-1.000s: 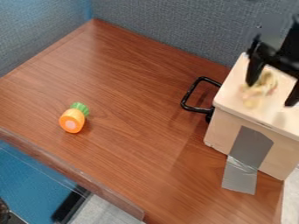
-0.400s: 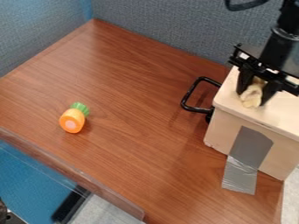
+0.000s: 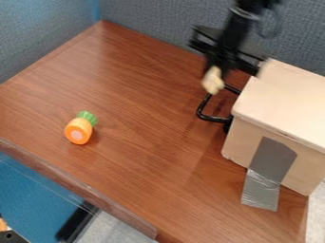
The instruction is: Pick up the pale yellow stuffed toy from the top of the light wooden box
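Note:
At the upper right, left of the wooden box's top, hangs the gripper (image 3: pixel 215 71), shut on a small pale yellow object (image 3: pixel 213 80). The object dangles below the fingertips, in front of the black wire handle (image 3: pixel 204 105) on the box's left side. The light wooden box (image 3: pixel 279 99) stands at the right, with grey tape (image 3: pixel 269 163) running down its front onto the table. An orange toy carrot piece with a green top (image 3: pixel 79 130) lies on the table at the left.
Grey fabric partitions (image 3: pixel 171 23) border the brown wooden table (image 3: pixel 139 95) at the back and left. A raised ledge (image 3: pixel 82 191) runs along its front left edge, with a blue surface beyond.
The gripper came down over the box top, closed on the pale object and carried it left off the box. The carrot piece and the box have stayed put.

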Controlling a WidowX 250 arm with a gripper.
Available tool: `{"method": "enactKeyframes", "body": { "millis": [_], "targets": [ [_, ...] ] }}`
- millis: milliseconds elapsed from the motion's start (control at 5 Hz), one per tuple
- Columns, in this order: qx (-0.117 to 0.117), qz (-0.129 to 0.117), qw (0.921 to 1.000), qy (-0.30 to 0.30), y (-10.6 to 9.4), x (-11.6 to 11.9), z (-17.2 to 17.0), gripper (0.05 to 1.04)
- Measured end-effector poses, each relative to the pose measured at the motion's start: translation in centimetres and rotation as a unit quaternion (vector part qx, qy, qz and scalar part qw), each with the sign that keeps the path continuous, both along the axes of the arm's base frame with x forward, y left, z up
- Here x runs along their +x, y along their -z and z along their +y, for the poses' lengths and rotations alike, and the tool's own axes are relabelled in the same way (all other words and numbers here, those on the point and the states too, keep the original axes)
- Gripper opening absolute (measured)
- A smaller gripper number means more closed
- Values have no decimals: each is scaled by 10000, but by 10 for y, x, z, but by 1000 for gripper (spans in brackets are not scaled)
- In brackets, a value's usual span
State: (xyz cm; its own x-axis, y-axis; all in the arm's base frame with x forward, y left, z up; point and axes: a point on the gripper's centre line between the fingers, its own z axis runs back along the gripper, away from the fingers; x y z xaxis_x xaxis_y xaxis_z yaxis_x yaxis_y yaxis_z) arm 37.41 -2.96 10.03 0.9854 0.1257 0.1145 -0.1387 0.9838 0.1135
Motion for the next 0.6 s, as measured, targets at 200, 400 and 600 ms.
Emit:
{"method": "enactKeyframes", "body": {
  "millis": [200, 400, 600],
  "targets": [
    [246, 60, 9990, -361, 12, -13, 40, 85],
    [313, 14, 9960, -836, 19, -17, 95, 85],
    [298, 282, 9929, -1114, 47, -22, 138, 85]
  ]
}}
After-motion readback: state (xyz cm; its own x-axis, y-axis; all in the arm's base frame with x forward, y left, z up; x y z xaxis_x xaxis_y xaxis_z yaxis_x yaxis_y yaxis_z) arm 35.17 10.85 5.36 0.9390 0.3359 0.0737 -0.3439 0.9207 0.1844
